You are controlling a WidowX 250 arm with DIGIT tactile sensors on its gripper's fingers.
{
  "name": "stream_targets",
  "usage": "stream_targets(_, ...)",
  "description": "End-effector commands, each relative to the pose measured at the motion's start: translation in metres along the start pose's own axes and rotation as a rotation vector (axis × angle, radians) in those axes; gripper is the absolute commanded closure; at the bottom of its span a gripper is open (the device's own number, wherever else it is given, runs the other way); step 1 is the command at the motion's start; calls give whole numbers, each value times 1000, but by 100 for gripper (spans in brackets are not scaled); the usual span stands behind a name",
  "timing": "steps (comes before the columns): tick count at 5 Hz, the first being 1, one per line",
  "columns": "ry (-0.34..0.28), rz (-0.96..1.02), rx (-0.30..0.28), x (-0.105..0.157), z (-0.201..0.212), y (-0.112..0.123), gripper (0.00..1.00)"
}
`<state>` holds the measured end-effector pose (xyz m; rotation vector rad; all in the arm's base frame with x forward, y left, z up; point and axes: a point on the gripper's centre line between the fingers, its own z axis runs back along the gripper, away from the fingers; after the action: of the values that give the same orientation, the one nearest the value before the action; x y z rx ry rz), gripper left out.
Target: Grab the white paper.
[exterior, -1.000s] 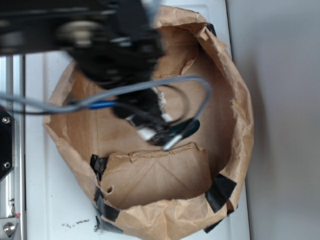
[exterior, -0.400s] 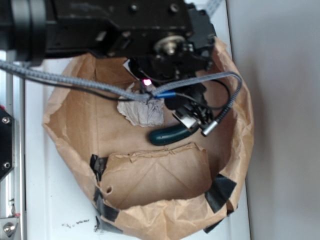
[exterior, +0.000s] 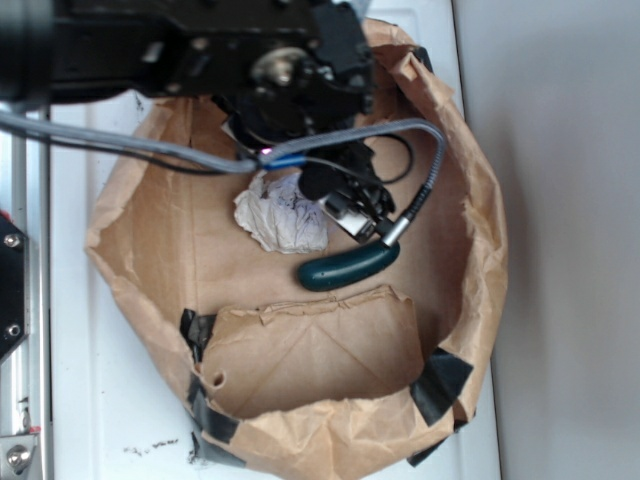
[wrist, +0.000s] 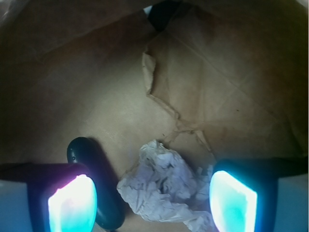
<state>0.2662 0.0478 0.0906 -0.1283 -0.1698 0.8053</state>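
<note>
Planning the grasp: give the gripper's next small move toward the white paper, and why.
Probably straight down, then close. The wrist view shows the open gripper with the white paper between its pads, while the green object sits just behind one pad, so avoid sideways drift.

Big brown kraft paper nest (exterior: 470,250) takes up most of the view, crumpled walls curled up into a rough bowl. Black tape patches (exterior: 440,385) sit along its lower rim (one at the lower right, a couple more at the lower left), and a folded paper flap (exterior: 315,355) lies inside near that same edge. A dark green cucumber-shaped object (exterior: 345,268) rests on the nest's floor, just above the flap. The nest sits on a white tabletop (exterior: 110,400).
</note>
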Motion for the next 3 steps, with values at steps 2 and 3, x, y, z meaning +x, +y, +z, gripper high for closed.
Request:
stream_targets(2,-69,168,-81,-2,0,-1,0)
stream_targets(3,-43,170,-68,1,-12,-2,0)
